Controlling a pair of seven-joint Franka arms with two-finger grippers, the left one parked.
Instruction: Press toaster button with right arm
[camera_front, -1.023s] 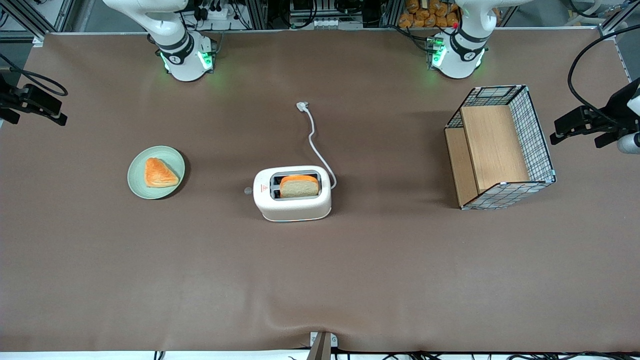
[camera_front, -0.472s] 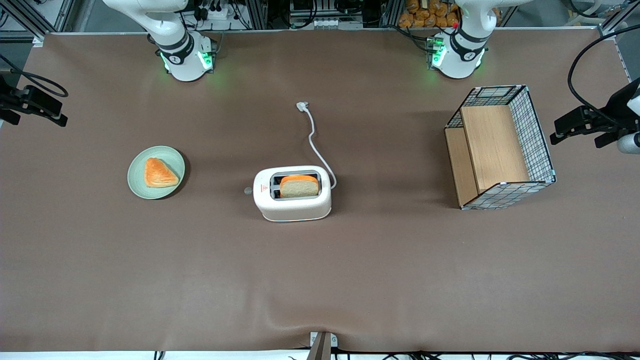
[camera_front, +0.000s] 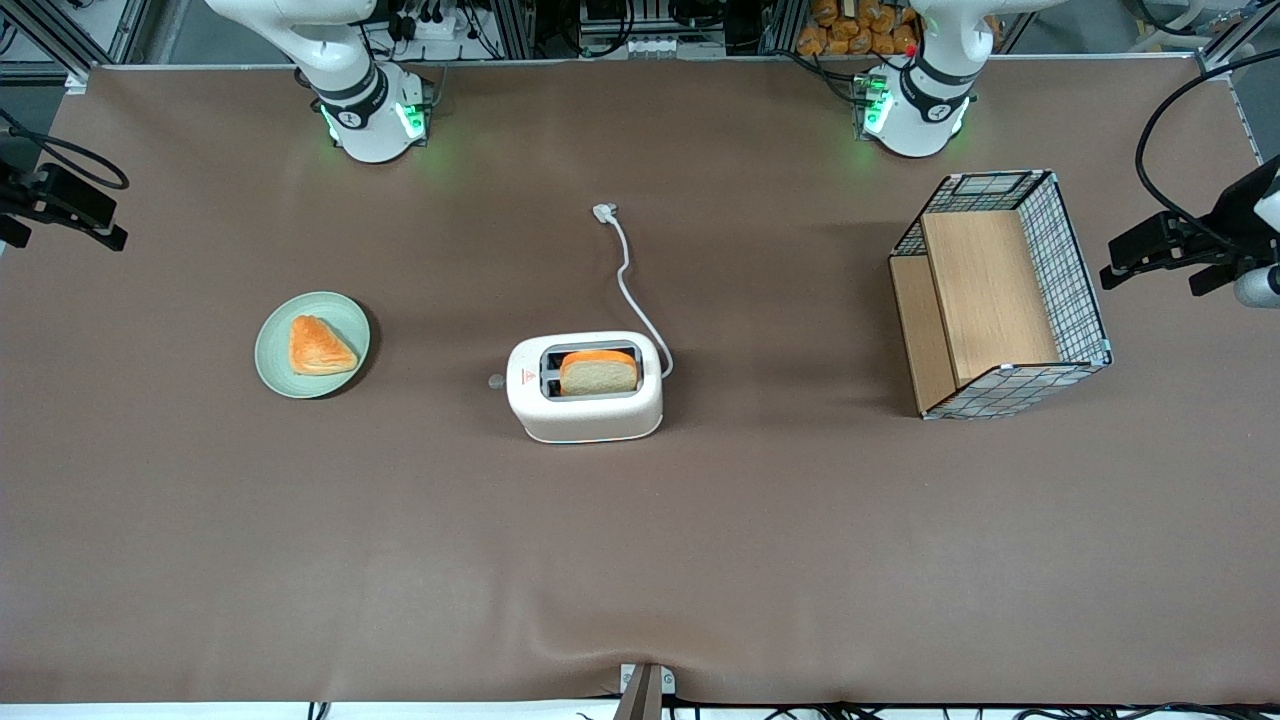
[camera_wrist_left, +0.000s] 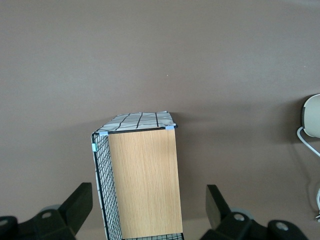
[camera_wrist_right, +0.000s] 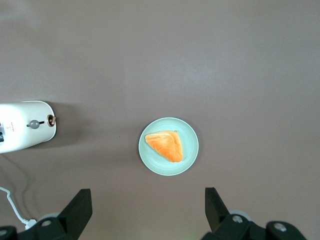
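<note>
Jaws spread wide, holding nothing; gripper (camera_wrist_right: 145, 212) high above plate (camera_wrist_right: 168, 146), well apart from toaster (camera_front: 585, 387). Button (camera_front: 495, 380) juts from toaster's narrow end facing plate. Toaster likely light, may slide; press knob squarely.

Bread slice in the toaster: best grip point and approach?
Pinch the bread slice at its exposed top edge, across the flat faces, coming straight down: it stands upright in the toaster, only its top showing. The end effector, open, hangs high above the table near the plate.
</note>
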